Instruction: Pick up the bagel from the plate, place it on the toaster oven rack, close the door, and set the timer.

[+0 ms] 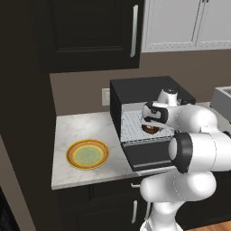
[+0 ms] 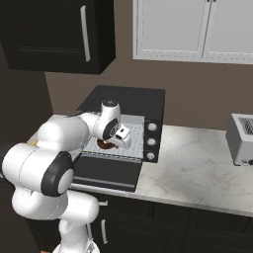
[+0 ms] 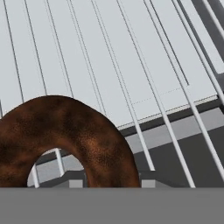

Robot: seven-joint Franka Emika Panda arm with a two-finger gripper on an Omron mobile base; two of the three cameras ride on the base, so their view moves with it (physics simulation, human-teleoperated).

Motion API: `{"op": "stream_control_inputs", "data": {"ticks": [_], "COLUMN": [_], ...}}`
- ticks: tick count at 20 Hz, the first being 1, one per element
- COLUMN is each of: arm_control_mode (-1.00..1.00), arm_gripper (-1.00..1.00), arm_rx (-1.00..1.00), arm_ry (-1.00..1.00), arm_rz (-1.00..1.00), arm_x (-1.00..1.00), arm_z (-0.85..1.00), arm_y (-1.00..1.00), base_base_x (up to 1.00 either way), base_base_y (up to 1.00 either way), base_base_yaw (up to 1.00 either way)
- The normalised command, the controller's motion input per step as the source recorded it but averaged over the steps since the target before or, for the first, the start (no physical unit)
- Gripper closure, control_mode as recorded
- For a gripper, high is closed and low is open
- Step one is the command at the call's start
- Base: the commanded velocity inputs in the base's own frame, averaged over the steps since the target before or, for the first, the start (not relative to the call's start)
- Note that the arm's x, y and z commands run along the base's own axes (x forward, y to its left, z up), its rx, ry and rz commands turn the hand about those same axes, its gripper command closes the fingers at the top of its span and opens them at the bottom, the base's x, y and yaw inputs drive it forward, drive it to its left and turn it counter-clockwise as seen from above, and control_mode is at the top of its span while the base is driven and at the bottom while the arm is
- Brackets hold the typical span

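Operator: Layout check, left to right?

Technician: Plate [image 1: 87,154] sits at the left end of the marble counter [image 1: 79,127], round and shallow, orange rim, pale green centre, nothing on it. Right of it stands the black toaster oven [image 1: 149,90], its door [image 1: 146,155] dropped flat toward the robot. Further right, a row of round knobs [image 2: 151,142] runs down the oven's front panel, and a grey toaster [image 2: 243,138] stands well apart near the counter's far right end.

Operator: Bagel position?

Technician: Bagel [image 3: 65,140] is at the gripper [image 1: 151,127], directly below the hand and just above the rack [image 3: 131,65]. The hand view shows it close up, a dark brown ring with a mottled glaze, held roughly flat so the wires are visible through its hole. Whether it touches the wires cannot be told.

Operator: Gripper state?

Technician: Fingers are narrowed onto the bagel; it is being gripped.

Operator: Rack description?

Technician: Flat, light grey, thin parallel metal wires running front to back over a pale tray floor, with a cross bar at the front edge.

Operator: Governing relation for the next move?

Technician: Likely the short drop between bagel and wires. Releasing over the middle wires should keep the ring from sliding toward the door.
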Motion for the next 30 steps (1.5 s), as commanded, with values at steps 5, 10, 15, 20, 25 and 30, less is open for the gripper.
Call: {"op": "stream_control_inputs", "data": {"ticks": [5,10,15,20,25,30], "arm_control_mode": [-1.00,-1.00,-1.00,-1.00,-1.00,-1.00], "arm_gripper": [-1.00,-1.00,-1.00,-1.00,-1.00,-1.00], "arm_rx": [0.00,0.00,0.02,0.04,0.05,0.04], "arm_ry": [0.00,0.00,-0.01,-0.09,-0.03,0.02], "arm_rz": [0.00,0.00,0.00,0.00,0.00,-0.02], "arm_x": [0.00,0.00,-0.05,-0.79,-0.91,-0.55], "arm_z": [-0.01,0.00,0.10,0.46,0.36,0.00], "arm_y": [0.00,0.00,0.00,0.00,-0.13,-0.38], "base_base_x": [0.00,0.00,0.00,0.00,0.00,0.00], "base_base_y": [0.00,0.00,0.00,0.00,0.00,0.00], "base_base_yaw": [0.00,0.00,0.00,0.00,0.00,0.00]}}
